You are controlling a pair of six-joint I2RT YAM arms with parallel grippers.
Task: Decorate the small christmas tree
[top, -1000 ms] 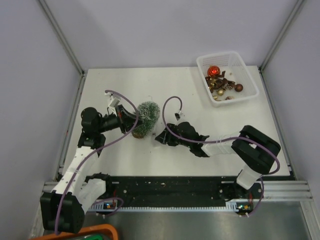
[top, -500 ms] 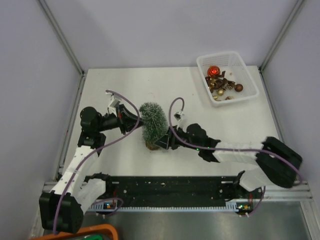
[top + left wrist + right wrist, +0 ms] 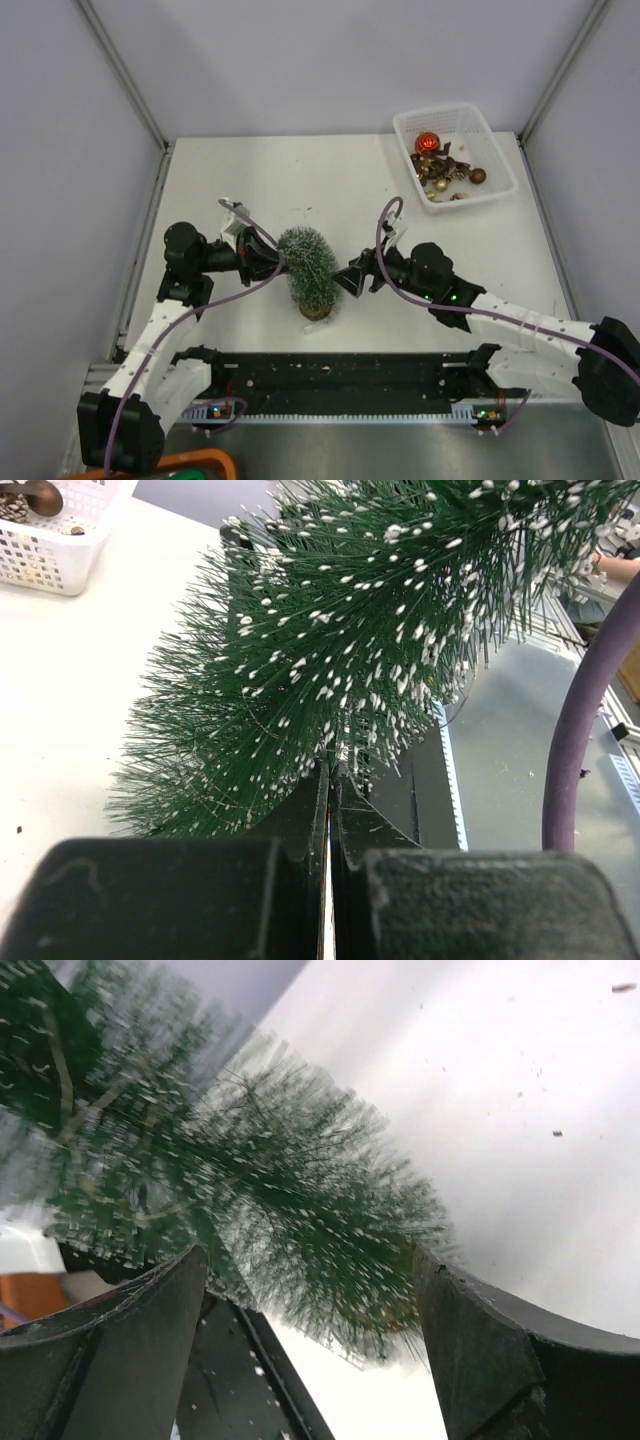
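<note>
The small christmas tree [image 3: 307, 266], dark green with whitish tips, stands leaning on its wooden disc base [image 3: 315, 311] near the table's front middle. My left gripper [image 3: 276, 263] is shut on the tree's bristly side from the left. In the left wrist view its jaws [image 3: 330, 772] are pressed together inside the bristles [image 3: 350, 630]. My right gripper [image 3: 349, 281] is open just right of the tree. In the right wrist view the blurred tree [image 3: 250, 1190] lies ahead of the spread gripper [image 3: 308, 1258], with its fingers not touching it.
A white mesh basket [image 3: 480, 125] at the back right holds a red bauble [image 3: 427, 142] and several brown and gold baubles [image 3: 445, 175]. Its corner also shows in the left wrist view [image 3: 45, 545]. The black rail [image 3: 340, 375] runs along the near edge.
The tree has moved toward the near edge and come more upright on its base, carried by my left gripper. My right gripper has drawn back to the right of the tree.
</note>
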